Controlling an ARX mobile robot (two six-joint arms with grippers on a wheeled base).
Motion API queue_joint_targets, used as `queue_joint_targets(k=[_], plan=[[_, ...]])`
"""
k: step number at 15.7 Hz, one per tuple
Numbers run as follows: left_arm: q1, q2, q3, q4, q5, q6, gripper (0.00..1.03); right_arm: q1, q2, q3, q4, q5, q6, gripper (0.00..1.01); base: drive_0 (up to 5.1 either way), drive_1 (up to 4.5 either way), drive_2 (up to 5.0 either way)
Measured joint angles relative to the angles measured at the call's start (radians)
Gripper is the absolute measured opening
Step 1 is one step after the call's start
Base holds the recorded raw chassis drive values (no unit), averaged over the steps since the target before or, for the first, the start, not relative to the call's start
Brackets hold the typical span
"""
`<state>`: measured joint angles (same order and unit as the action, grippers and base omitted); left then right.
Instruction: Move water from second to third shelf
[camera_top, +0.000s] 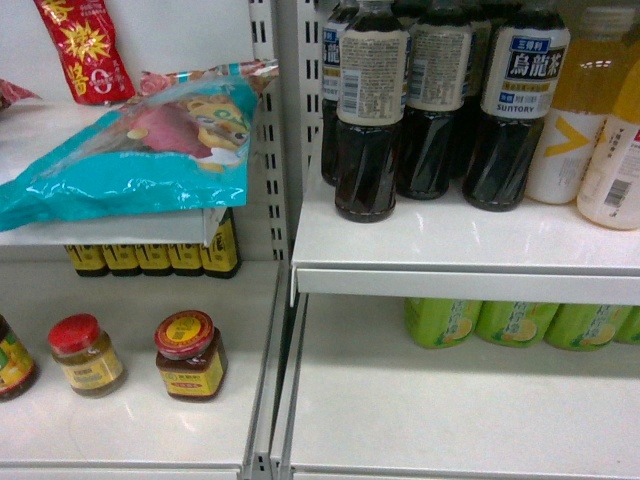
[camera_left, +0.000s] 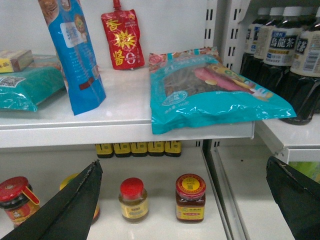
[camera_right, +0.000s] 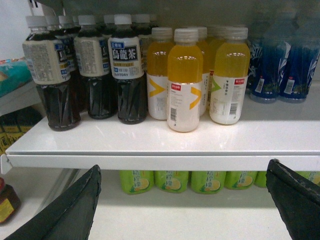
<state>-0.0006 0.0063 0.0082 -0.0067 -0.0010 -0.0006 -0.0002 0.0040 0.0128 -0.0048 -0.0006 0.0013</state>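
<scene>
A: Your head view shows oolong tea bottles (camera_top: 370, 110) but neither gripper. Where's the water?

B: Nowhere I can see. Only the right wrist catches blue bottles (camera_right: 282, 65), to the right of the orange drinks (camera_right: 184, 80). Left gripper (camera_left: 185, 200) and right gripper (camera_right: 182, 200) both spread wide, holding nothing.

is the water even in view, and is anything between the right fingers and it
No clear water bottle shows in any view, so that cannot be judged. Facing the open right gripper are black tea bottles and yellow drink bottles.
</scene>
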Motion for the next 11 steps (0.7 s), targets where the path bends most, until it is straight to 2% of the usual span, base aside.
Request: queue_joint_targets(k=[11], plan=[[0.000,0.000,0.000,0.002,0.000,0.000,0.98,0.000,0.000,0.000,0.000,0.000,0.000,0.98,0.0,0.00,0.0]])
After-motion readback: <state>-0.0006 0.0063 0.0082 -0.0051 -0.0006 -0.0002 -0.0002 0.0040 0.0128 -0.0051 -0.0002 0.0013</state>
